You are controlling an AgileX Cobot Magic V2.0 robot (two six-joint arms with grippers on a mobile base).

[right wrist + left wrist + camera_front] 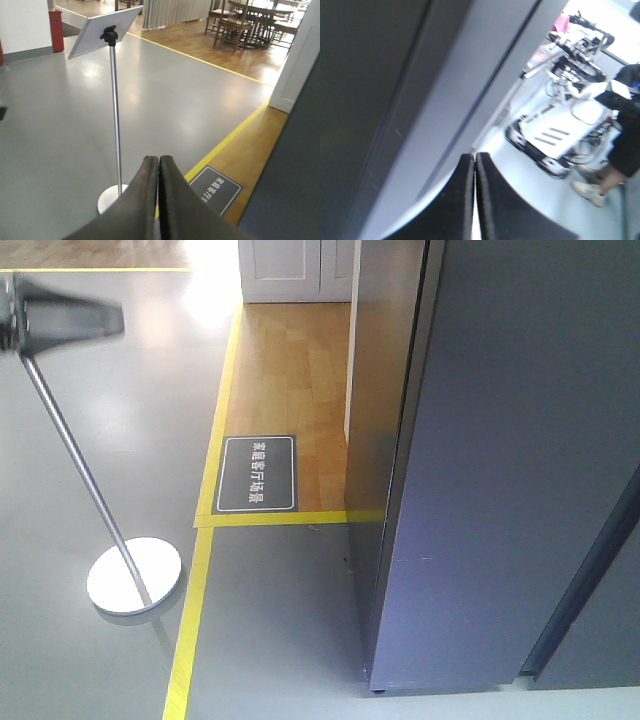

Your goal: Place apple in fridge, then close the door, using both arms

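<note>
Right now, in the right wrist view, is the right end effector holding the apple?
No: the right end effector is shut, fingers pressed together with nothing between them.

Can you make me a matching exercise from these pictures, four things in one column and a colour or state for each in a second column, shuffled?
Column one:
1. left gripper
2. sign stand
3. floor sign
4. floor tape

Column two:
A. yellow line
B. dark plate with white characters
C. shut, fingers together, beside a grey panel
D. thin metal pole on a round white base

Pairs: 1-C, 2-D, 3-B, 4-A

The right gripper is shut too, but faces the open floor.
</note>
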